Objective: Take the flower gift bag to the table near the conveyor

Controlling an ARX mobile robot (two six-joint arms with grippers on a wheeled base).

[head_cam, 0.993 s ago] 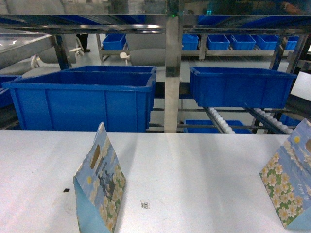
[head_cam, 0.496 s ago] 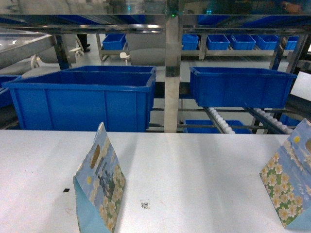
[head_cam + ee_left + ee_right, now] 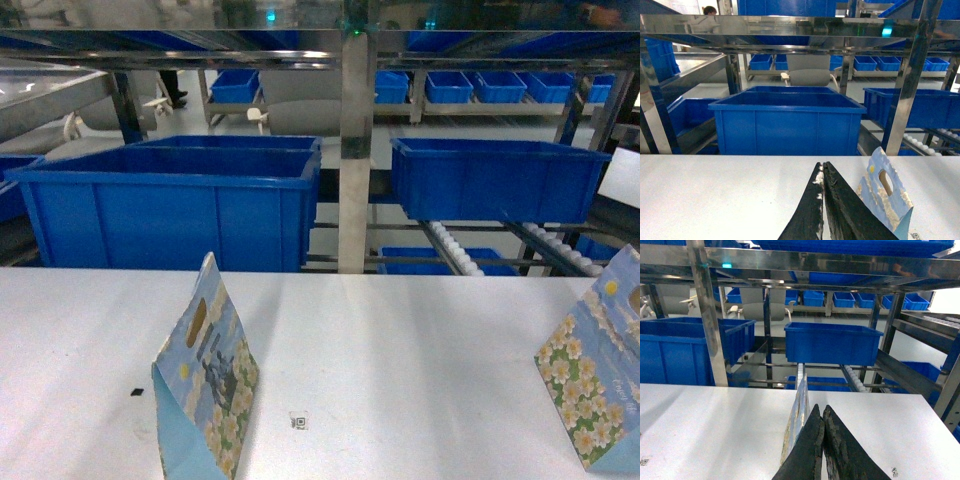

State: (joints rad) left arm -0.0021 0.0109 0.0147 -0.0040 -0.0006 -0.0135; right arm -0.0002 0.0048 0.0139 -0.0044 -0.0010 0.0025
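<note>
Head view, two flower gift bags (image 3: 205, 375) upright near the white table's (image 3: 400, 350) front edge, my left gripper (image 3: 823, 172) and right gripper (image 3: 822, 415) both pressed together, empty.

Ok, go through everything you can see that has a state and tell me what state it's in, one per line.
Left gift bag: upright on the table, not held.
Right gift bag: upright on the table, at the head view's right edge, not held.
Left gripper: shut, empty.
Right gripper: shut, empty, beside a bag seen edge-on.
Large blue bin: open-topped, contents hidden.
Smaller blue bin: resting on the conveyor rollers.
</note>
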